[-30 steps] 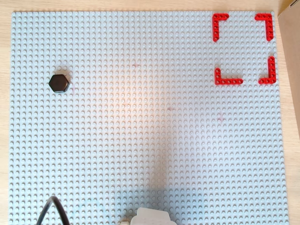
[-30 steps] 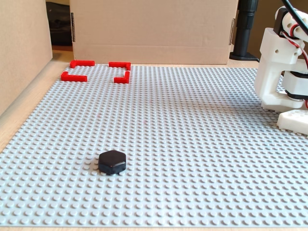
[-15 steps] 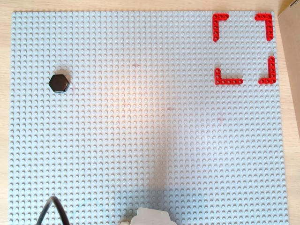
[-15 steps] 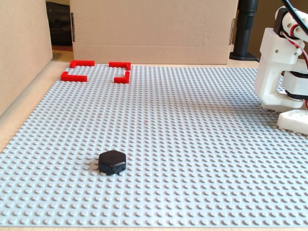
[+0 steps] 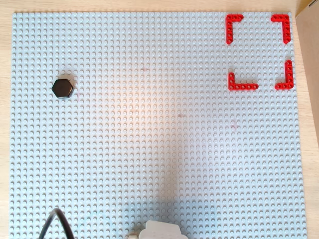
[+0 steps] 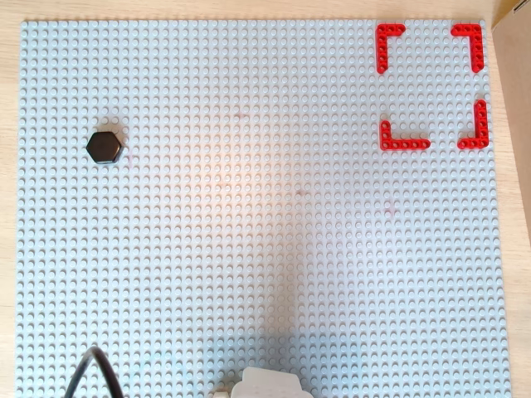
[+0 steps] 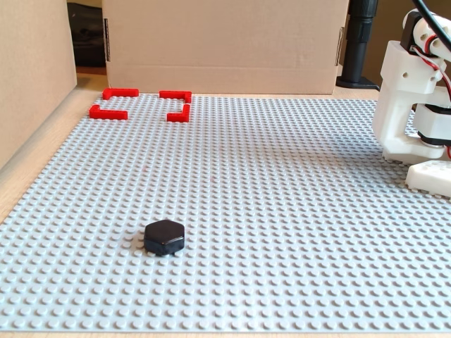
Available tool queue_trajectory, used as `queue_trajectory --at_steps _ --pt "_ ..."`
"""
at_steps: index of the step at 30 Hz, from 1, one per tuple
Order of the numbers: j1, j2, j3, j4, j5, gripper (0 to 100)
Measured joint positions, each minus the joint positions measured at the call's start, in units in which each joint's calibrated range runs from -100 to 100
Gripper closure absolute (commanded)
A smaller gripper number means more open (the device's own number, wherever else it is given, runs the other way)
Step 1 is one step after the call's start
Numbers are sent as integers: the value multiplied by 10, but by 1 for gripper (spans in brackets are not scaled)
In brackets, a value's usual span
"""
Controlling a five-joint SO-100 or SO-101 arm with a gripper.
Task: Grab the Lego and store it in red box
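The Lego, a small black hexagonal piece, sits flat on the grey studded baseplate at the left in both overhead views (image 5: 63,88) (image 6: 104,147). In the fixed view it lies near the front (image 7: 164,236). The red box, four red L-shaped corner pieces with gapped sides, is at the top right in both overhead views (image 5: 242,86) (image 6: 404,144) and at the far left in the fixed view (image 7: 120,92). It is empty. Only white parts of the arm show (image 7: 405,105), far from the Lego. The gripper's fingers are out of view.
The baseplate (image 5: 159,124) covers most of the table. A white arm part (image 5: 162,231) and a black cable (image 5: 52,221) show at the bottom edge of both overhead views. In the fixed view, cardboard walls stand behind (image 7: 225,42) and to the left (image 7: 35,70).
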Motion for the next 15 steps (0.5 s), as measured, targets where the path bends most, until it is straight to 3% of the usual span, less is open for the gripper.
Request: queue_trajectory --at_steps 7,15 --pt "-4 1 0 0 0 96" --pt "-98 71 -1 0 0 96"
